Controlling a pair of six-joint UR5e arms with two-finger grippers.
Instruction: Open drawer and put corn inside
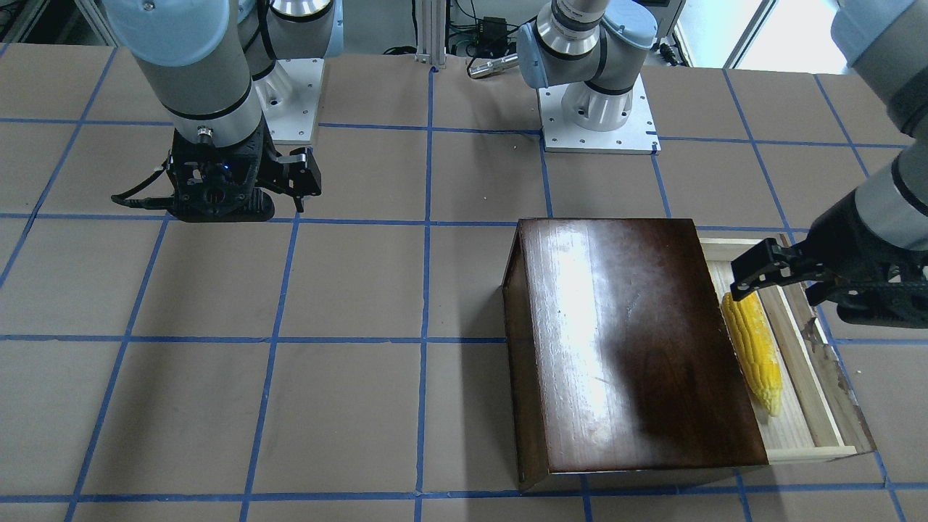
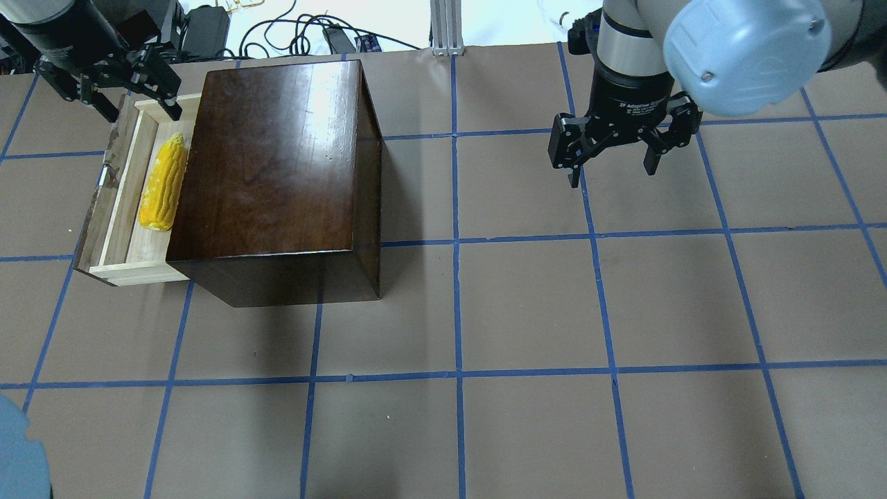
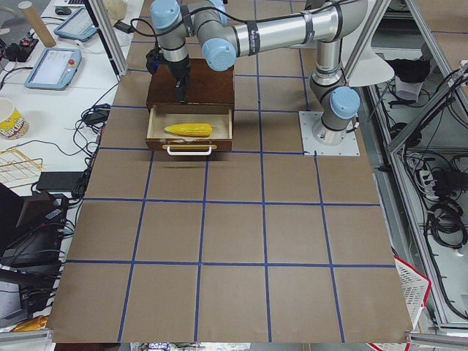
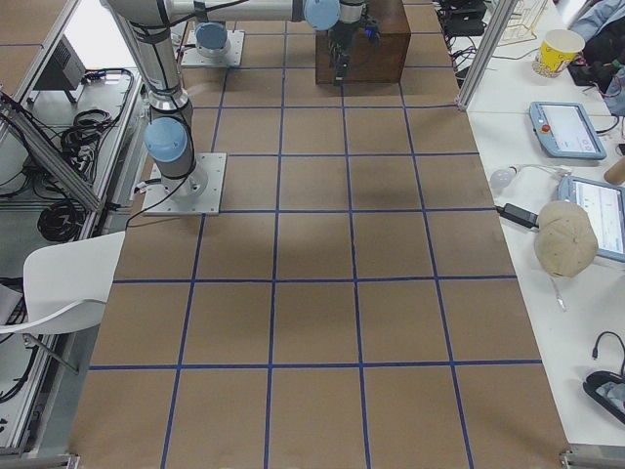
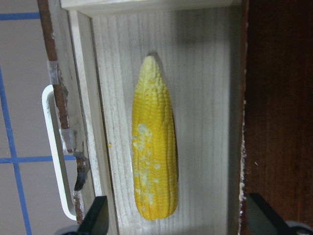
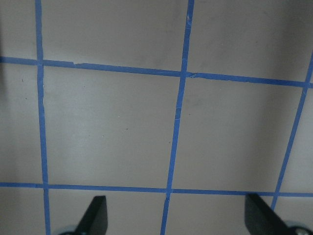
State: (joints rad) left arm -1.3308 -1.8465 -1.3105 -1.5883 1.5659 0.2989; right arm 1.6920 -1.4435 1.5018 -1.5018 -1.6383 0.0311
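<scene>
The drawer [image 2: 125, 232] is pulled out of the dark brown cabinet [image 2: 277, 159] toward the table's left end. The corn [image 2: 163, 184] lies loose on the drawer's pale floor, close to the cabinet. It also shows in the left wrist view [image 5: 154, 156] and the front-facing view [image 1: 754, 348]. My left gripper [image 2: 142, 111] is open and empty, above the drawer's middle, apart from the corn. Its fingertips [image 5: 95, 218] show at the bottom edge of the left wrist view. My right gripper [image 2: 612, 174] is open and empty, above bare table far to the right.
The drawer's worn front panel carries a white handle [image 5: 56, 156]. Brown table [image 2: 527, 312] with blue tape grid lines spreads in front of and right of the cabinet. The arm bases [image 1: 598, 123] stand at the robot's edge of the table.
</scene>
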